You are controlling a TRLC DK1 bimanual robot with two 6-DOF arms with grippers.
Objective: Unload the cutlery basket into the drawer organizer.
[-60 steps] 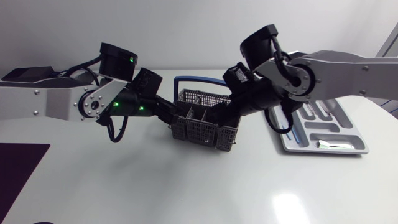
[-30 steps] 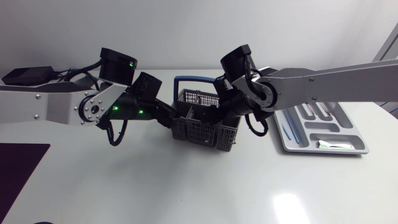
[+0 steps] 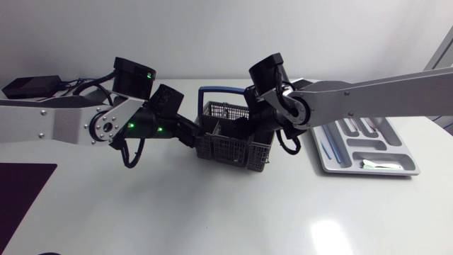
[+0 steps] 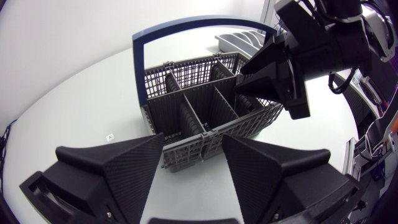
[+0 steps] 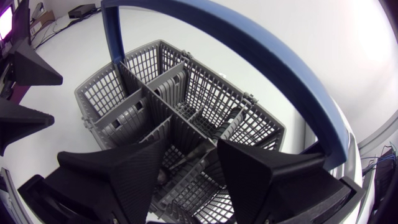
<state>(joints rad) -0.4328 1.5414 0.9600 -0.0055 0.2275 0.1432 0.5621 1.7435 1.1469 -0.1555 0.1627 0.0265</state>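
Between the wide-spread fingers of the left gripper [image 4: 193, 142], the cutlery basket [image 4: 199, 107] is bracketed, seemingly for steadying; under the right gripper [image 5: 193, 140], equally spread, a grey utensil [image 5: 186, 158] is lined up.

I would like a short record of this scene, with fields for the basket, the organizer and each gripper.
basket: grey, blue handle upright, between the two arms
cutlery: in the compartment under the right gripper
organizer: grey, apart from the basket, on the right arm's side
left gripper: open, at the basket's outer wall
right gripper: open, over the basket
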